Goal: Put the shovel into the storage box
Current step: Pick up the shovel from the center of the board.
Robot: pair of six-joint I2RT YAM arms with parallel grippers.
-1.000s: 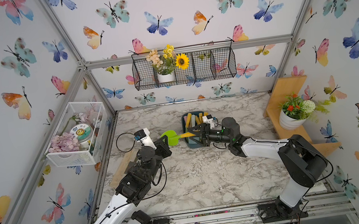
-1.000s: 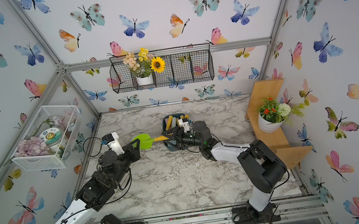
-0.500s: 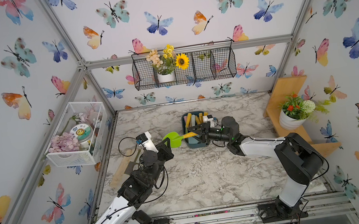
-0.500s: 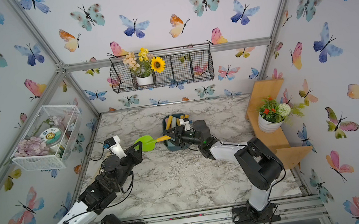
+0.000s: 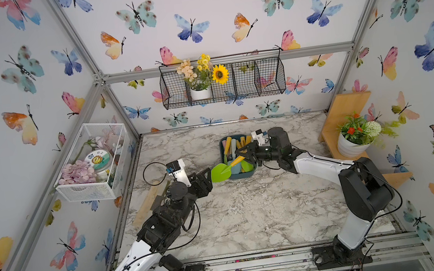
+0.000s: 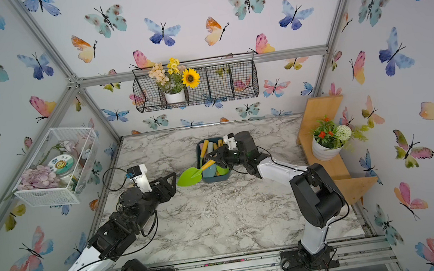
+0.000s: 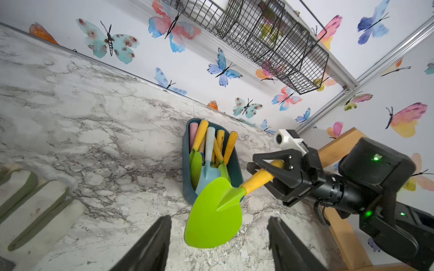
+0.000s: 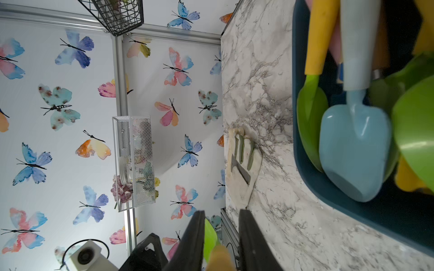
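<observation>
One shovel, right gripper clamping its yellow handle, left gripper gaping wide around its green blade, not touching.

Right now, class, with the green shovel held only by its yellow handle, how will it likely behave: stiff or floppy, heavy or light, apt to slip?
Probably stiff: the green shovel juts straight from the right gripper without sagging. Likely light: it looks plastic. The smooth, round yellow handle might twist in the grip, with the broad blade overhanging.
</observation>
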